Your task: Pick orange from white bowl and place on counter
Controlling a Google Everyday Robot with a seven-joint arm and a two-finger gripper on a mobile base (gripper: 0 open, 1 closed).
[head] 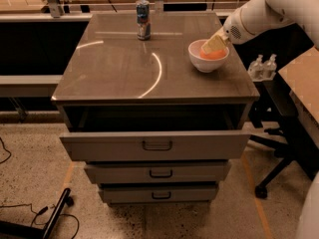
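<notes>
Camera view looks down on the counter [112,68], the glossy grey-brown top of a drawer cabinet whose top drawer [154,144] stands pulled out a little. On the left the counter is bare and shows only curved streaks of reflected light. Toward the back, near the middle, a blue-and-silver drink can [143,20] stands upright, well apart from everything else. Further right, near the right edge, sits the white bowl [207,64], and the orange [213,55] lies inside it, its top showing above the rim. The gripper [215,44] reaches down into the bowl from the upper right at the end of the white arm [254,16], and its tip lies right against the top of the orange. Whether it is spread or already pinching the fruit cannot be told. Right of the cabinet, two small clear bottles [263,66] stand on a lower surface. By the look of it, the grasp is the step in hand: the orange is not yet lifted. The next move calls for a firm hold, a straight lift clear of the rim so the bowl is not dragged, then a set-down on the bare counter to the left.
</notes>
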